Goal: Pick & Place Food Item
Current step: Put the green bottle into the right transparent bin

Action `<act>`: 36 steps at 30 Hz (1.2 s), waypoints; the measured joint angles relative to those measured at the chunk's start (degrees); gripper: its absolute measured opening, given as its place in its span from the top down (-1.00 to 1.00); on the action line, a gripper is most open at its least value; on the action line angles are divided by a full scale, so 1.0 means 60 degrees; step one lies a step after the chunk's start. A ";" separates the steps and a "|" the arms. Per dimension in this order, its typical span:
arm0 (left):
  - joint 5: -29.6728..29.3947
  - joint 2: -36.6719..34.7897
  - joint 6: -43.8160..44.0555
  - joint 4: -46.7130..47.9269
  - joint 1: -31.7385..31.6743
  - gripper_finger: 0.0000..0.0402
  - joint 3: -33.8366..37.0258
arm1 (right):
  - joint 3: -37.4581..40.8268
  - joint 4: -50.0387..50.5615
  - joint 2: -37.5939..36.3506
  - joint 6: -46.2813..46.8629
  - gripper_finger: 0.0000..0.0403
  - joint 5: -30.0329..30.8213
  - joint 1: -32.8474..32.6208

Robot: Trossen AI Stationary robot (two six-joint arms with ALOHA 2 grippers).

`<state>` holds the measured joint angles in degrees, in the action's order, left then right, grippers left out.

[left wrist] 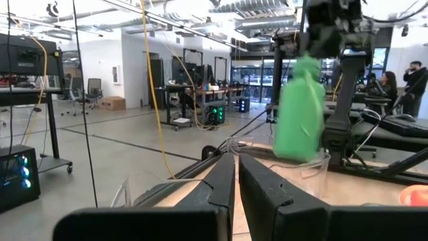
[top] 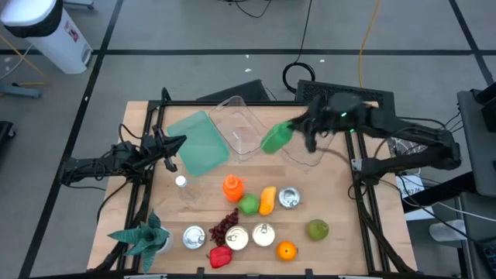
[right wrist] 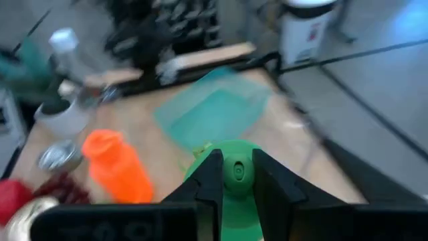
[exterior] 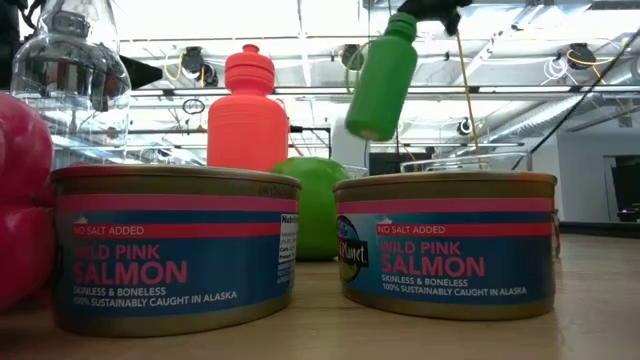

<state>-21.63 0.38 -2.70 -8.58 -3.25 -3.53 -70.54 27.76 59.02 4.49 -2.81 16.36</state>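
Above the tabletop's far side, the green bottle hangs tilted beside the clear tub, its cap pinched in the right end effector. It looks light, stiff and smooth, so the narrow cap is the surest hold. The left end effector waits closed and empty by the teal lid.

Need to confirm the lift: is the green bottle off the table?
Yes: green bottle hangs tilted from the right gripper, clear of the table.
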 joint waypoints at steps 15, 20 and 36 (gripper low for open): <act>-0.0164 0.0000 -0.0007 -0.0003 -0.0002 0.85 0.0000 | -0.1735 0.4124 -0.0585 -0.0021 0.76 0.1512 0.2777; -0.0163 0.0000 0.0005 0.0001 0.0000 0.85 0.0000 | -0.0643 0.3849 -0.0641 0.0122 0.76 0.1461 0.3057; -0.0164 0.0000 0.0029 0.0001 -0.0003 0.85 0.0000 | 0.2579 0.1287 -0.0847 0.0463 0.75 0.1425 0.3853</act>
<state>-22.61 0.38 -2.52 -8.58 -3.27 -3.53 -55.07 35.48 53.93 7.27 5.74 39.48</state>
